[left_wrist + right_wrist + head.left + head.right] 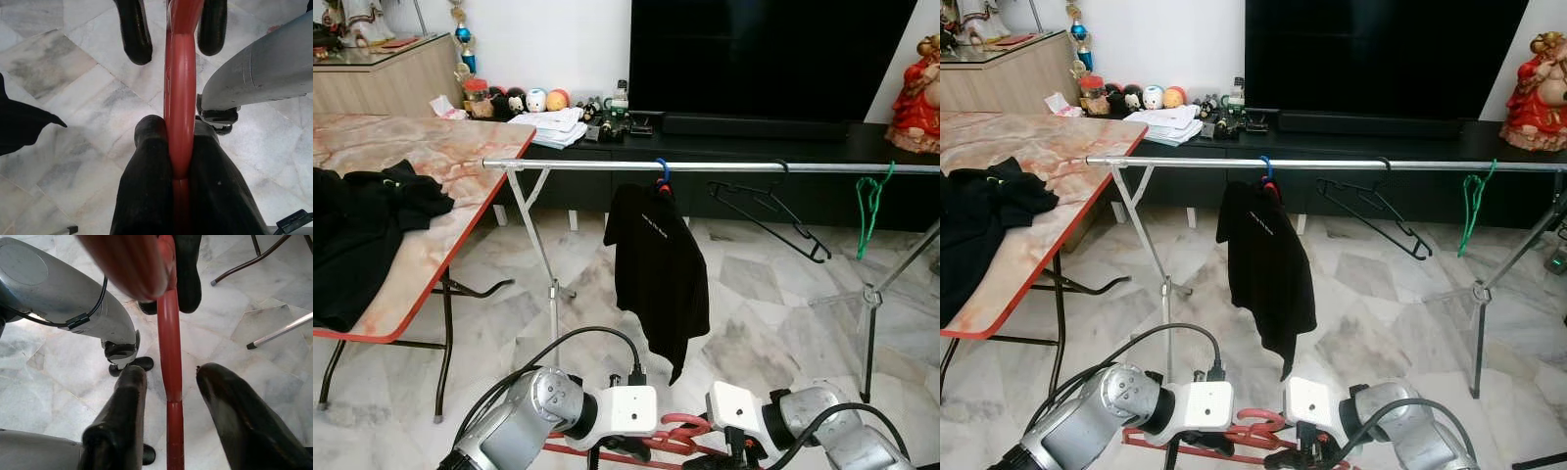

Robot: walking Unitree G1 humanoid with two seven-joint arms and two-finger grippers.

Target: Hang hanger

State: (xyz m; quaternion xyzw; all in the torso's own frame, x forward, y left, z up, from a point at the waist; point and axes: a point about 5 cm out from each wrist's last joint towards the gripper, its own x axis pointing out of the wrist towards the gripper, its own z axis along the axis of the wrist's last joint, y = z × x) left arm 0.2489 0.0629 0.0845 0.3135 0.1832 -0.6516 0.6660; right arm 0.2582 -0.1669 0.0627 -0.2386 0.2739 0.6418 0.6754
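A red hanger (681, 432) is held low over the marble floor, between both grippers, in front of the silver clothes rail (734, 166). My left gripper (179, 164) is shut on the red hanger's bar (179, 88). My right gripper (171, 375) is open, one finger on each side of the same bar (169, 367) without touching it. On the rail hang a black T-shirt (657, 264) on its own hanger, an empty black hanger (770, 210) and a green hanger (869, 209).
A marble-topped folding table (450, 157) with black clothes (362, 225) stands on the left. Behind the rail are a black TV stand (754, 137), a large TV (764, 54) and a red figurine (915, 93). The rail's metal legs (551, 284) stand on the floor ahead.
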